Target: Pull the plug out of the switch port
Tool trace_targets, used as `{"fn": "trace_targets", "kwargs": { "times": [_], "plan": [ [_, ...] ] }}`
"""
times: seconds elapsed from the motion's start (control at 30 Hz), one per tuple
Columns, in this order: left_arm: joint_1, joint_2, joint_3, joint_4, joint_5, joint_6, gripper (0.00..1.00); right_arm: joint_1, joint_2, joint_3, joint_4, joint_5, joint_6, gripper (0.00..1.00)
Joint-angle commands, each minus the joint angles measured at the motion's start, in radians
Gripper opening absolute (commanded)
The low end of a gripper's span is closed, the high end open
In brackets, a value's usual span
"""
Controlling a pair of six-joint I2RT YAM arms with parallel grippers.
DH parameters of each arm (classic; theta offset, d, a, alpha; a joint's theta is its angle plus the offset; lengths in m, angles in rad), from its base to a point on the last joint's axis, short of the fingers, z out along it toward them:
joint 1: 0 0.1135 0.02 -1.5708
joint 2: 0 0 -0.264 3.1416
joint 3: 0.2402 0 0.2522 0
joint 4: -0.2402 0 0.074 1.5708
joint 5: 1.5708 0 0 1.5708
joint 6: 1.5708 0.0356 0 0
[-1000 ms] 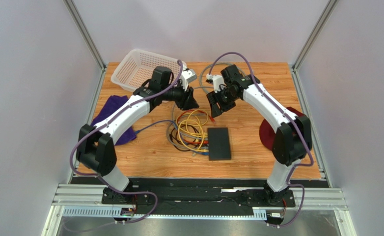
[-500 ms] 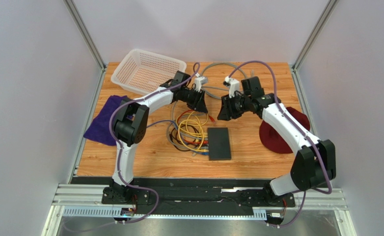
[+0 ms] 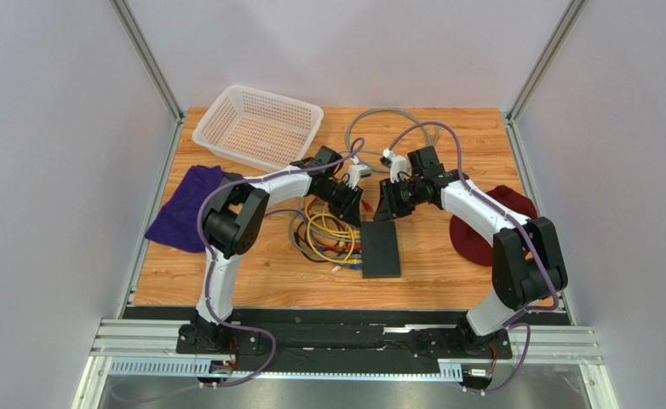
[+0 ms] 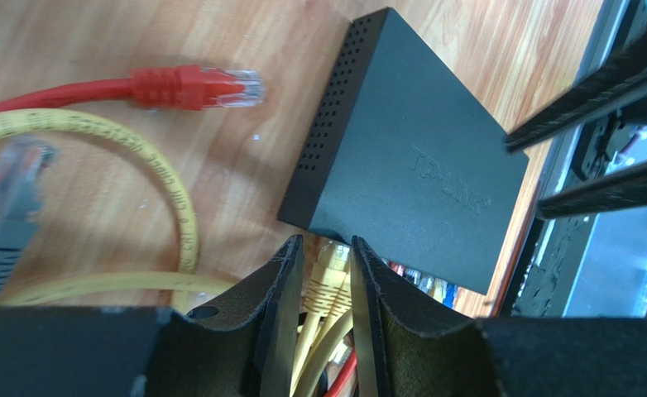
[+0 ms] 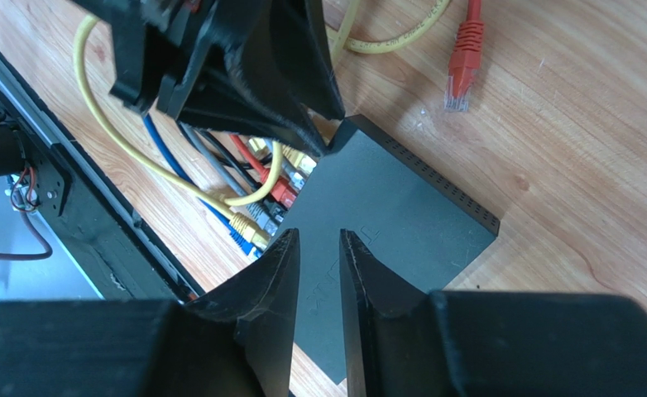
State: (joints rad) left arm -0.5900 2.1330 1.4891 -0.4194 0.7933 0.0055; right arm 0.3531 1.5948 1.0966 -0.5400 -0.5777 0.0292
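Top view: the switch (image 3: 380,248) lies flat near the centre of the table (image 3: 447,145), with cables (image 3: 326,232) plugged along its 9 o'clock edge. The left gripper (image 3: 355,215) sits at its 11 o'clock corner, fingers narrowly parted around a yellow plug (image 4: 328,277); whether they pinch it cannot be told. The right gripper (image 3: 385,211), at 12 o'clock, hangs slightly parted, holding nothing.

The switch (image 4: 409,157) bears the embossed brand "TP-LINK" on top.
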Motion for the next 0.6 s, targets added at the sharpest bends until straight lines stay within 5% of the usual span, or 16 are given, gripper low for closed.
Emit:
{"fn": "trace_targets", "kwargs": {
  "times": [0.0,0.57],
  "plan": [
    [-0.007,-0.076,-0.007,-0.054,0.001,0.077,0.36,0.007,0.016,-0.030,0.051,-0.031,-0.025,0.27],
    [-0.007,0.019,0.060,-0.188,0.083,0.142,0.43,0.030,0.016,-0.115,0.054,-0.071,-0.124,0.39]
  ]
}}
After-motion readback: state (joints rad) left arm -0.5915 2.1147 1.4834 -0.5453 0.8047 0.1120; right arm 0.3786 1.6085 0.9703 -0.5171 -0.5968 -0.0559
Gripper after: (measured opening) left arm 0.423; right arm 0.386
